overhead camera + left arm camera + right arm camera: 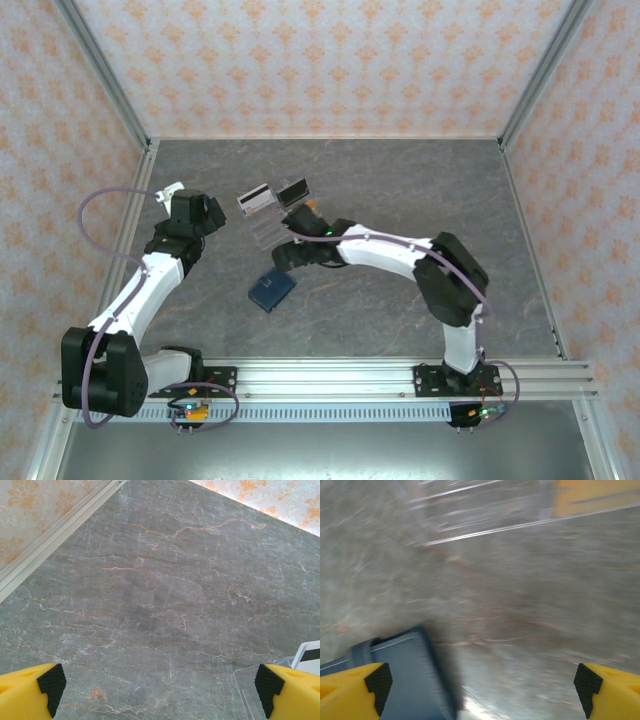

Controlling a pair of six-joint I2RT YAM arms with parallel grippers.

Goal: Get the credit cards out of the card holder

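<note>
The card holder (pixel 272 289) is a small navy wallet lying flat on the table, folded shut as far as I can tell. In the right wrist view the card holder (pixel 405 675) is blurred at the lower left, partly under the left finger. My right gripper (pixel 284 253) hovers just beyond it, and the right gripper (pixel 481 692) is open with nothing between its fingers. An orange credit card (pixel 595 494) stands in the clear acrylic stand (pixel 485 510) ahead. My left gripper (pixel 204 213) is left of the stand, and the left gripper (pixel 159 695) is open and empty over bare table.
The clear tiered stand (pixel 270 218) at table centre holds a grey-white card (pixel 257 197) and a dark card (pixel 293 189). A corner of the stand (pixel 247 687) and a white card (pixel 310 652) sit by my left gripper's right finger. Metal-framed walls close in the table.
</note>
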